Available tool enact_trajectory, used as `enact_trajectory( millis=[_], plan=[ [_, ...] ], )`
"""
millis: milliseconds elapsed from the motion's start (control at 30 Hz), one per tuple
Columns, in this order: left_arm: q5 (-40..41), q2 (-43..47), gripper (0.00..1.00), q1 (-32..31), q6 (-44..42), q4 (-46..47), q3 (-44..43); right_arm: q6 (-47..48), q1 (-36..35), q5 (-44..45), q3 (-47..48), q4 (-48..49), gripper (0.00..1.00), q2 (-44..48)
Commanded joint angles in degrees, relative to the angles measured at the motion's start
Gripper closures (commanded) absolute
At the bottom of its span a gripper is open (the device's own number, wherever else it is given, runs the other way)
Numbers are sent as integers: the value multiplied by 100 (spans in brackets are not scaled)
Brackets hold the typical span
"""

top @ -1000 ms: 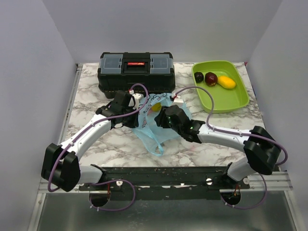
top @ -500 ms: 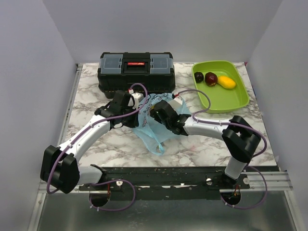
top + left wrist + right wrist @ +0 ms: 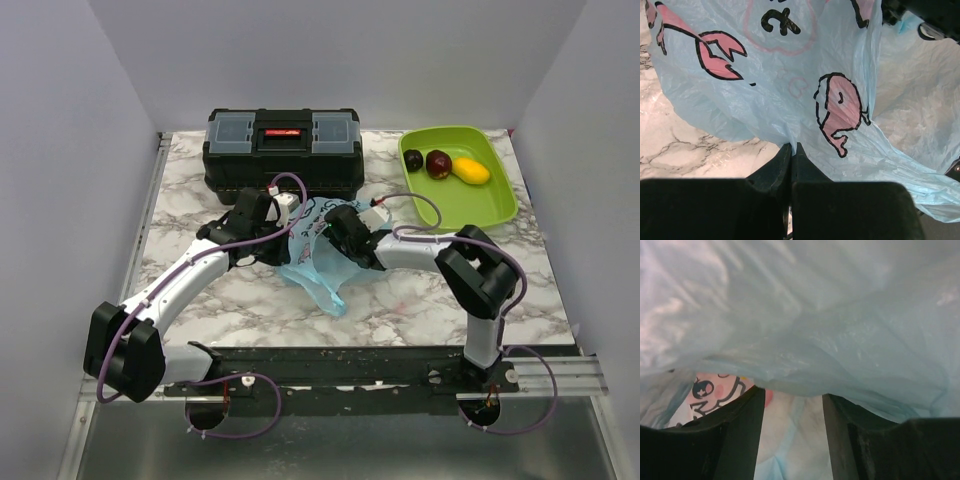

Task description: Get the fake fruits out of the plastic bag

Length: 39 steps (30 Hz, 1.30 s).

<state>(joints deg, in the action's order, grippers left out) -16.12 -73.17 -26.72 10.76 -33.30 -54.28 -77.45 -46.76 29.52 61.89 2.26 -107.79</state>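
- Over the last second your right pincer has pushed down and toward the back, from over the plastic bag's mouth into it. The right wrist view shows its jaws apart, blue film draped over them and nothing between them.
- The right elbow has folded in close as the arm went in.
- Your left pincer has not shifted. Its jaws are together, clamped on a pleat of the bag's film, holding that side up off the table.
- The yellow fruit that showed in the bag's mouth a second ago is now covered by the right pincer, and neither wrist view shows it.
- Three of the fake fruits lie in the green tray, well apart from the bag. I judge one remains inside, and you are reaching for it.
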Motion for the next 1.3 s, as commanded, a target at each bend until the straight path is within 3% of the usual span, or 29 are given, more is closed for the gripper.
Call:
enact_trajectory(
  millis=[0, 367, 633, 733, 867, 1033, 1267],
  plan=[
    [-195, 84, 100, 11, 22, 63, -74, -87, 61, 268, 420, 46, 43, -345],
    [-295, 48, 100, 11, 31, 70, -74, -33, 274, 152, 802, 265, 21, -723],
    [-303, 39, 100, 16, 31, 74, -68, 4, 347, 60, 1235, 282, 21, -1183],
    [-281, 37, 100, 14, 31, 69, -74, -33, 370, 8, 1290, 282, 36, -1290],
    [-281, 31, 100, 0, 31, 70, -74, 8, 398, -2, 1269, 283, 41, -1364],
    [-247, 22, 100, 0, 22, 60, -73, 116, 405, -143, 1021, 402, 57, -1220],
    [-181, -5, 100, 5, 9, 38, -83, 368, 410, -508, 465, 661, 63, -430]
  ],
)
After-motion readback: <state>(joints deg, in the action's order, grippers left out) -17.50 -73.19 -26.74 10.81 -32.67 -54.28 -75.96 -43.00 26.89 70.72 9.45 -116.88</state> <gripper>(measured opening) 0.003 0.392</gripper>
